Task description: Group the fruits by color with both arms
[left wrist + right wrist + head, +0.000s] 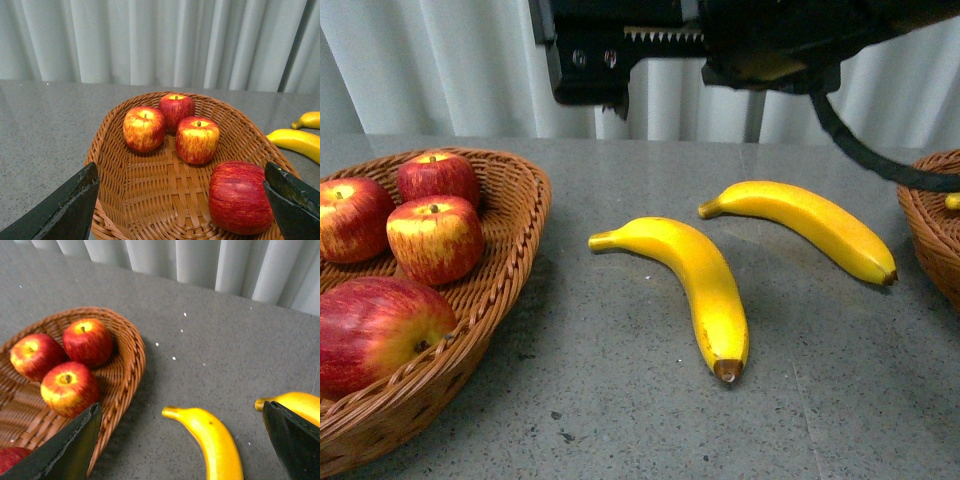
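Several red apples [435, 238] lie in the left wicker basket [525, 215]. Two yellow bananas lie on the grey table: a near one [695, 285] and a far one [810, 225]. My right gripper [181, 410] is open and empty, high above the near banana's [212, 440] stem end, with the far banana [297, 405] by one jaw. It shows as a black body at the top of the front view [595, 65]. My left gripper [181, 172] is open and empty over the basket's [107, 130] near part, one jaw beside the nearest apple [240, 197].
A second wicker basket [930, 230] stands at the table's right edge with a bit of yellow banana [952, 201] in it. A black cable [860, 150] hangs from the arm. White curtains close the back. Grey table [620, 400] lies in front of the bananas.
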